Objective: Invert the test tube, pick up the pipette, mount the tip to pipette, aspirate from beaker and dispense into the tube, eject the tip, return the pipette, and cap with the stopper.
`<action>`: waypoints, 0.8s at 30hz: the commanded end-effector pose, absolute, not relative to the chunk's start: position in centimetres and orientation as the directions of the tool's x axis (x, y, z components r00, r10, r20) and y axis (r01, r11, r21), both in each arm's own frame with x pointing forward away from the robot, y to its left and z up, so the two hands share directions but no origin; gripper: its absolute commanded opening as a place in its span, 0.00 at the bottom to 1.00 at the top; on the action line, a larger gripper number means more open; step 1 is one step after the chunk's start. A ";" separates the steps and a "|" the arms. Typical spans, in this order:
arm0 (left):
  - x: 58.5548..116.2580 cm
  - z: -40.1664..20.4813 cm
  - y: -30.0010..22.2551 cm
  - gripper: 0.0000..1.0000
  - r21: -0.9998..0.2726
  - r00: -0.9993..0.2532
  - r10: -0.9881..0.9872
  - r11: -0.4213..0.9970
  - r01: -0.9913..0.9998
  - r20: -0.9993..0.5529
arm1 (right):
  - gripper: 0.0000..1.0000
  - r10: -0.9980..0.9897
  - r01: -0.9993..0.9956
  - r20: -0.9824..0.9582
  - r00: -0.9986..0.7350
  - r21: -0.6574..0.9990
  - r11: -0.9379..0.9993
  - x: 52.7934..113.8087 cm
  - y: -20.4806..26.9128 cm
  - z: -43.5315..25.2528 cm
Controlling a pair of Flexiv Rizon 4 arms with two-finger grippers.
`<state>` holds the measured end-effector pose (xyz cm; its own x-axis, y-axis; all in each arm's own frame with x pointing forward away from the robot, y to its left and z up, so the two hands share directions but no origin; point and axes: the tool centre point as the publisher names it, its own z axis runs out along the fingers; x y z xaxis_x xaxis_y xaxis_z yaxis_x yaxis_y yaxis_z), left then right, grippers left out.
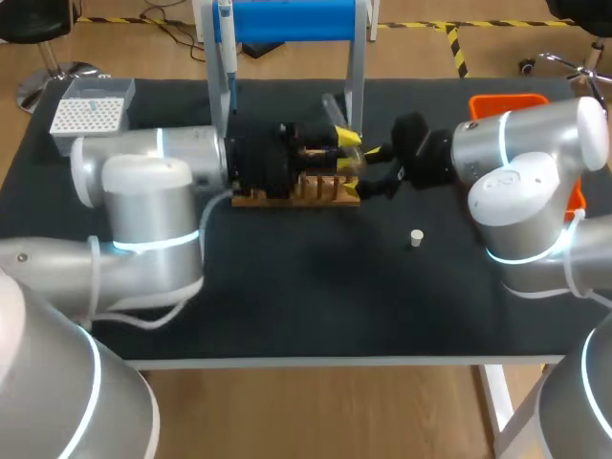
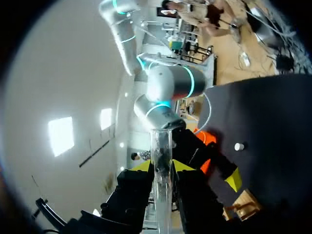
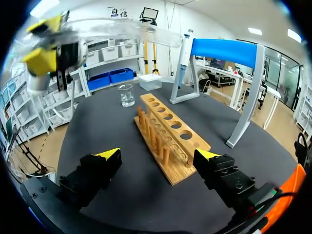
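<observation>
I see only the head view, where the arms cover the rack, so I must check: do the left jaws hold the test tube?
Observer: Yes, the left wrist view shows the left jaws shut on the test tube, touching it from both sides.
Operator: And the right jaws?
Observer: Open and empty, with the wooden rack ahead of them.
Operator: Is the beaker near?
Observer: The beaker stands beyond the rack's far end.

One high, two close.
Head view looks down from behind on the whole table (image 1: 306, 296); left wrist view, tight on the test tube (image 2: 161, 180), faces the right arm (image 2: 168, 85); right wrist view sits low over the wooden rack (image 3: 170, 134), shared with overhead.
</observation>
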<state>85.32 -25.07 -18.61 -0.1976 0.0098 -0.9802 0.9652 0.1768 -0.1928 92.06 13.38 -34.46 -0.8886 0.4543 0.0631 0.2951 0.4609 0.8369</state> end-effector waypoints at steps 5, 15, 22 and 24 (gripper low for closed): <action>86.8 -17.1 -22.8 0.00 -0.568 -0.592 0.108 0.186 0.802 -0.799 | 1.00 0.454 0.294 0.063 -0.889 0.838 0.460 92.0 13.3 -34.5; 86.9 -16.7 -22.6 0.00 -0.605 -0.631 0.110 0.200 0.771 -0.768 | 1.00 0.454 0.294 0.063 -0.889 0.838 0.460 92.0 13.3 -34.5; 86.9 -16.7 -22.6 0.00 -0.605 -0.631 0.110 0.200 0.771 -0.768 | 1.00 0.454 0.294 0.063 -0.889 0.838 0.460 92.0 13.3 -34.5; 86.9 -16.7 -22.6 0.00 -0.605 -0.631 0.110 0.200 0.771 -0.768 | 1.00 0.454 0.294 0.063 -0.889 0.838 0.460 92.0 13.3 -34.5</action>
